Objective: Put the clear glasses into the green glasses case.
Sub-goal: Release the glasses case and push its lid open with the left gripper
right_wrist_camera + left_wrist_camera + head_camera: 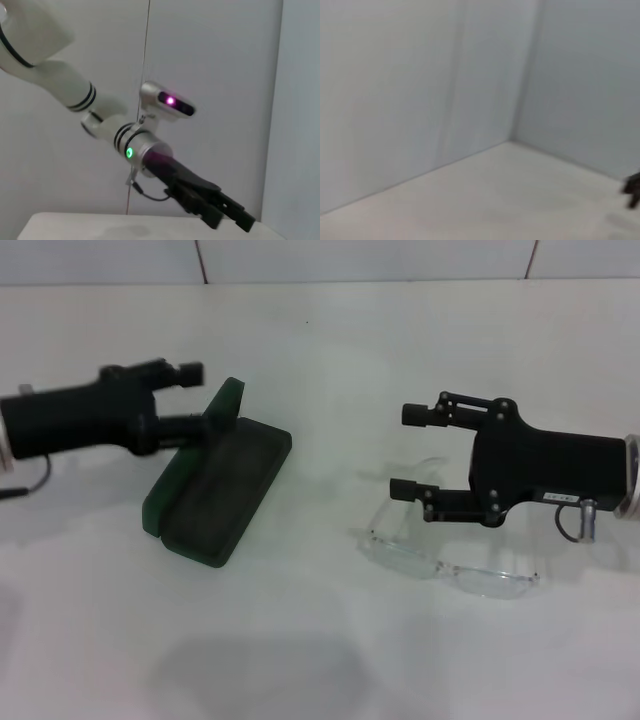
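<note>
Here, head view, case: the green glasses case point(218, 483) lies open on the white table point(320, 640) at 9 o'clock, lid raised.
Head view, left gripper point(200, 397): fingers spread wide, lower finger point(188, 426) well above the lid's edge.
Head view, glasses: the clear glasses point(450, 562) rest at 4 o'clock, well apart from the case.
Head view, right gripper point(408, 452): fingers wide, holding nothing, just above the glasses.
Left wrist view: walls and table; the right gripper's dark tip point(633, 189) at 4 o'clock.
Right wrist view: the left gripper point(235, 216) at 5 o'clock, above the table.
</note>
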You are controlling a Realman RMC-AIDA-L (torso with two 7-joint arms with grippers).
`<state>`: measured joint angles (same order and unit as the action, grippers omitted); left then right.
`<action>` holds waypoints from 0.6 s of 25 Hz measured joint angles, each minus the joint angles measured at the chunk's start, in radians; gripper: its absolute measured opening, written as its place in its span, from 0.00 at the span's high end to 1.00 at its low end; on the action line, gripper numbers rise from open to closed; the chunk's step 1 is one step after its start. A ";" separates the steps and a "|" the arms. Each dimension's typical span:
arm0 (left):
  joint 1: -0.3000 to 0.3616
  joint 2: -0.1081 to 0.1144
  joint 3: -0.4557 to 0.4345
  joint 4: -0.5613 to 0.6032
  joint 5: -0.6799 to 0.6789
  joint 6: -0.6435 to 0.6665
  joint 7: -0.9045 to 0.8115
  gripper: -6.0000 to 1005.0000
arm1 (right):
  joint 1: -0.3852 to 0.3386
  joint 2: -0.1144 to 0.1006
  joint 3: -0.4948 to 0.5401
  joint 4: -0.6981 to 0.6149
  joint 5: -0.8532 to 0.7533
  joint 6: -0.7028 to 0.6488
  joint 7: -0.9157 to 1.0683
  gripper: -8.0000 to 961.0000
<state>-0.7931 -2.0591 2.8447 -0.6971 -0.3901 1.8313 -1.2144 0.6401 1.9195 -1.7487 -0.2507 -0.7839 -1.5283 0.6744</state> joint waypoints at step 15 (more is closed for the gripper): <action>-0.078 -0.028 0.001 -0.116 0.192 -0.132 -0.248 0.25 | -0.002 0.001 -0.001 0.002 -0.002 0.026 -0.027 0.22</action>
<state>-0.8708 -2.0875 2.8455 -0.8129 -0.1977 1.6989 -1.4624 0.6381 1.9207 -1.7498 -0.2482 -0.7855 -1.5024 0.6476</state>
